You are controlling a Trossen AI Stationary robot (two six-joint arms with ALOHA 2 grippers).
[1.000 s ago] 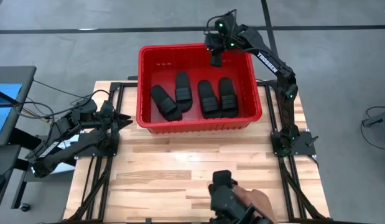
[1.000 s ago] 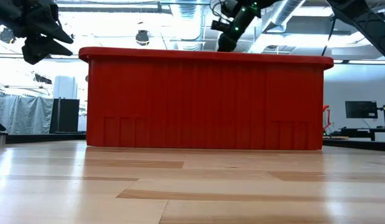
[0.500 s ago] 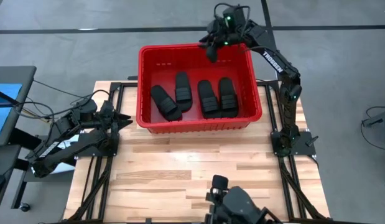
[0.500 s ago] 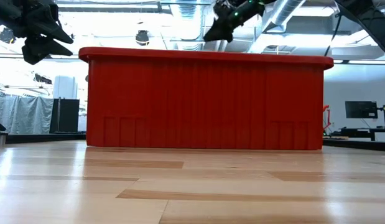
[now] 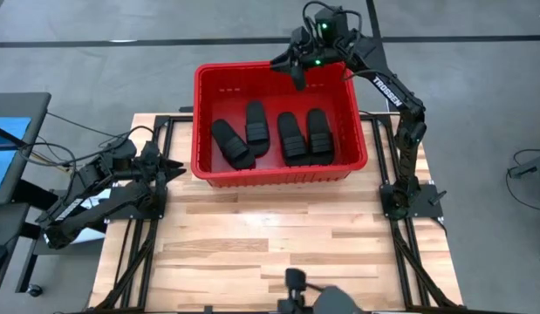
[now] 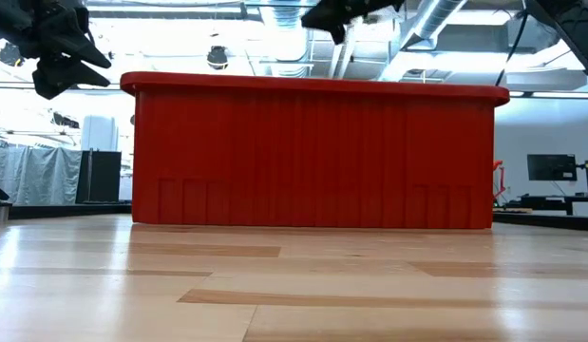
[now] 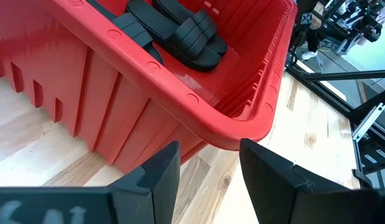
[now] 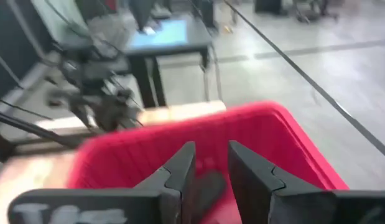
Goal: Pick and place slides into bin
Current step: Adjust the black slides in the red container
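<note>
The bin (image 6: 312, 157) is sitting on the wooden table (image 6: 275, 285), its long red ribbed wall facing the camera and filling the middle of the picture, so nothing inside it is showing. Above its rim, near the middle, the right gripper (image 6: 333, 13) is hanging clear of the bin, a dark shape against the bright ceiling. The left gripper (image 6: 58, 43) is hovering high beyond the bin's left end, apart from it.
</note>
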